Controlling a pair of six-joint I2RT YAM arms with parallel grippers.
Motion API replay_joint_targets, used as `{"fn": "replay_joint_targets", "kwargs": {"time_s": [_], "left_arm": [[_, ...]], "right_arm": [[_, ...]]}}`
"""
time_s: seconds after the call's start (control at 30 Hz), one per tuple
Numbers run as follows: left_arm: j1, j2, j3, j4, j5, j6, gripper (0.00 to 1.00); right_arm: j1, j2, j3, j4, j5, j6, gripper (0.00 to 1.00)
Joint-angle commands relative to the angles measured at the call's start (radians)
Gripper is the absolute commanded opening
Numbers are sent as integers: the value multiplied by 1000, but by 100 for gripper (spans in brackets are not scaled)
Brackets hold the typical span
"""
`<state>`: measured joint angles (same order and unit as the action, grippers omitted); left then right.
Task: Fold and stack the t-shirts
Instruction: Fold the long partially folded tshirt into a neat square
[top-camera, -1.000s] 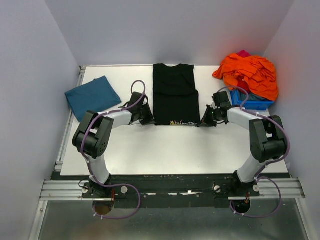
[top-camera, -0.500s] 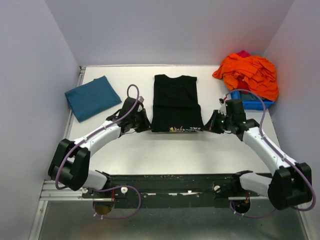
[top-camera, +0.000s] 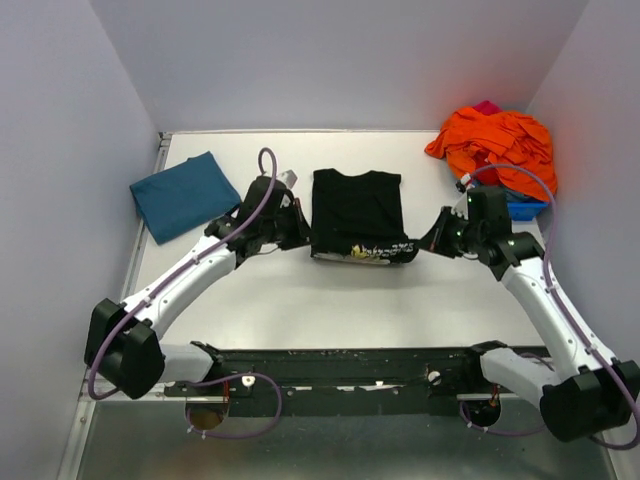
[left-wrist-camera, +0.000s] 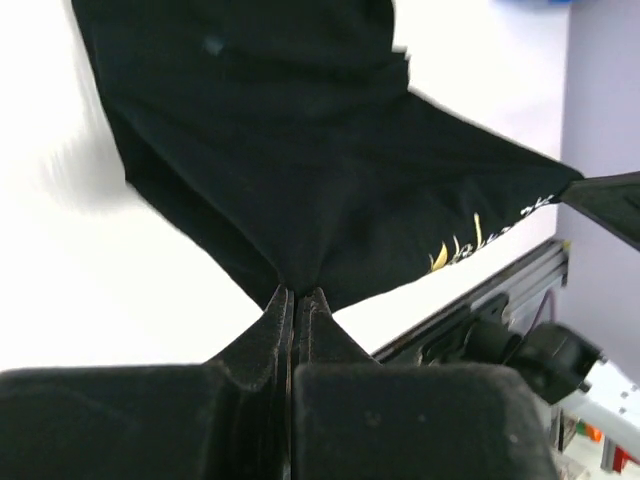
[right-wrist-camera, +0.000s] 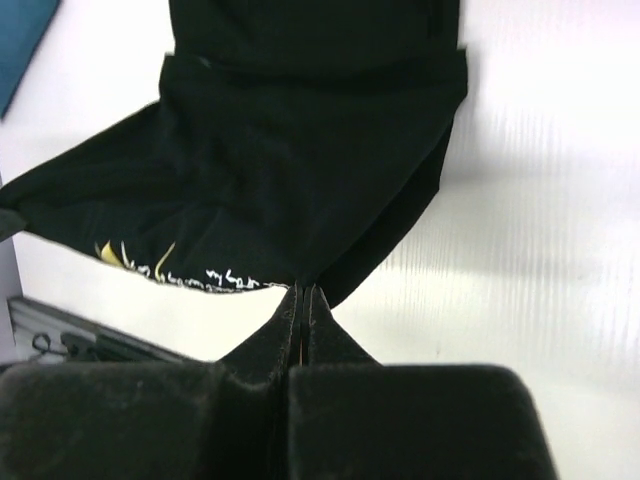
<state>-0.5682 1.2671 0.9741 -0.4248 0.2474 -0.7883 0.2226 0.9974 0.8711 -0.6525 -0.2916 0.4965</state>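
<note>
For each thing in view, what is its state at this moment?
black shirt: partly folded, near corners pinched.
teal shirt: folded, flat, untouched.
orange clothes: crumpled heap over the bin.
bin: mostly covered.
left end effector: shut on black shirt.
right end effector: shut on black shirt.

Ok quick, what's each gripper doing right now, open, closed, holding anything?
Left gripper: closed, pinching one near corner of the black t-shirt.
Right gripper: closed, pinching the other near corner of it.
</note>
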Motion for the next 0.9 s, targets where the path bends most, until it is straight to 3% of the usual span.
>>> {"fn": "replay_joint_targets", "kwargs": {"time_s": [0.0, 0.2, 0.43, 0.6, 0.63, 0.67, 0.7, 0.73, 0.8, 0.87], "left_arm": [[76, 119, 130, 15, 15, 27, 0], [195, 351, 354, 96, 27, 14, 0], [272, 693, 757, 34, 49, 11, 0], [324, 900, 925, 72, 76, -54, 0], [333, 938, 957, 93, 87, -66, 0], [341, 992, 997, 116, 122, -77, 18], [346, 1053, 1047, 115, 154, -86, 48], [350, 1112, 1127, 92, 188, -88, 69], [355, 1213, 1265, 43, 233, -75, 80], [358, 1235, 1293, 52, 233, -54, 82]], "right_arm": [[-25, 151, 181, 2, 131, 0, 1], [-74, 501, 457, 36, 109, 23, 1], [-84, 855, 840, -28, 190, 14, 1], [-123, 1117, 1095, -53, 118, 33, 1], [-130, 1177, 1143, -56, 97, 37, 5], [-140, 1240, 1207, -73, 69, 46, 21], [-147, 1288, 1264, -99, 62, 59, 61], [-149, 1323, 1293, -108, 57, 62, 84], [-149, 1348, 1300, -92, 49, 57, 88], [-149, 1325, 1234, -32, 34, 47, 87]]}}
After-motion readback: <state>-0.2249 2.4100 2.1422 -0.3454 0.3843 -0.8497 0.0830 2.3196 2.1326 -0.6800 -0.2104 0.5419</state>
